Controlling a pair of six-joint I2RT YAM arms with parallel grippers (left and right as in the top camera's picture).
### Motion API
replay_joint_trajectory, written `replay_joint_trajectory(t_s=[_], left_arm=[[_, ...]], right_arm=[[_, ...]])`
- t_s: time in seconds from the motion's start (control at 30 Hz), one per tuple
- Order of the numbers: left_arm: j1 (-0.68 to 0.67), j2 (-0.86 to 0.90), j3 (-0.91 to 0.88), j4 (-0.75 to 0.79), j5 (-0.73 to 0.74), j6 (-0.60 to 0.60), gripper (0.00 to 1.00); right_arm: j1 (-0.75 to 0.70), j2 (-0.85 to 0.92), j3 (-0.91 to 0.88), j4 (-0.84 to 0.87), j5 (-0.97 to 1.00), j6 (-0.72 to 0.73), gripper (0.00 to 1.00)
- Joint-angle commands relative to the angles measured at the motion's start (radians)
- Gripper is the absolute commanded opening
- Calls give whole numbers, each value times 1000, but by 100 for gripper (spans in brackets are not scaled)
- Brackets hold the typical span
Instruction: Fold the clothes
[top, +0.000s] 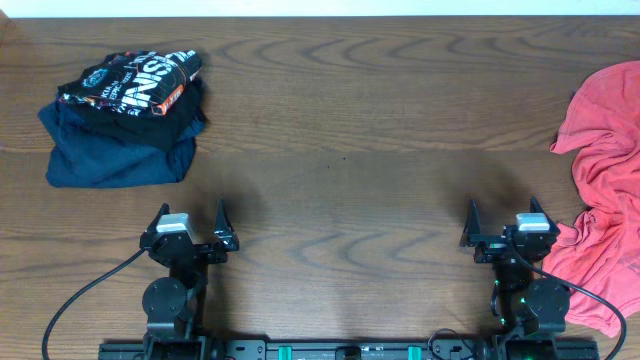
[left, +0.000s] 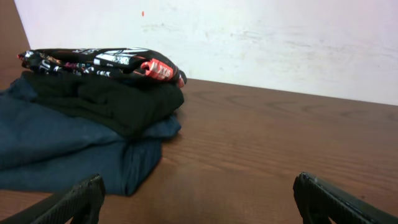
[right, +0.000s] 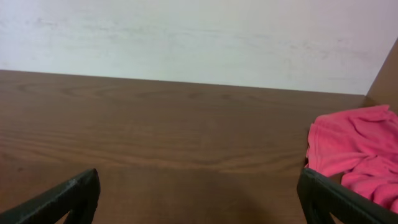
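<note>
Soft matt coral-red cloth T-shirt, smooth wood-grain table, matt navy cloth garment, black printed shirt.

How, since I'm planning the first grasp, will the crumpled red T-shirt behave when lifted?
Probably floppy: the red T-shirt lies in a wrinkled heap, so it should sag from a single pinch. Likely light, being thin cloth. Pushed, it would probably bunch up on the wooden table rather than slide as one piece.

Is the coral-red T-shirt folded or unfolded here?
Unfolded: the coral-red cotton T-shirt lies crumpled in a loose, wrinkled heap at the brown wooden table's right edge, partly cut off by the frame.
</note>
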Motion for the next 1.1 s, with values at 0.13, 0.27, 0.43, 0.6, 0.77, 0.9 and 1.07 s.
replay_joint_trajectory(t_s=[0.13, 0.27, 0.43, 0.6, 0.77, 0.9, 1.07], left_arm=[[5, -6, -24, -37, -12, 17, 98], [5, 14, -24, -32, -6, -31, 98], [5, 17, -1, -34, 129, -60, 98], [5, 75, 81, -82, 144, -60, 98], [5, 238, 228, -209, 151, -60, 98], [5, 401, 353, -264, 151, -60, 98], [5, 631, 554, -415, 151, -60, 98]], right_arm=[[-6, -2, -2, 67, -41, 12, 99], [-6, -2, -2, 78, -40, 68, 99], [-6, 8, 30, 61, 29, 71, 99], [-6, 92, 136, -47, 58, 71, 99], [-6, 297, 269, -107, 56, 70, 99], [-6, 500, 420, -206, 52, 70, 99], [-6, 783, 658, -411, 13, 53, 99]])
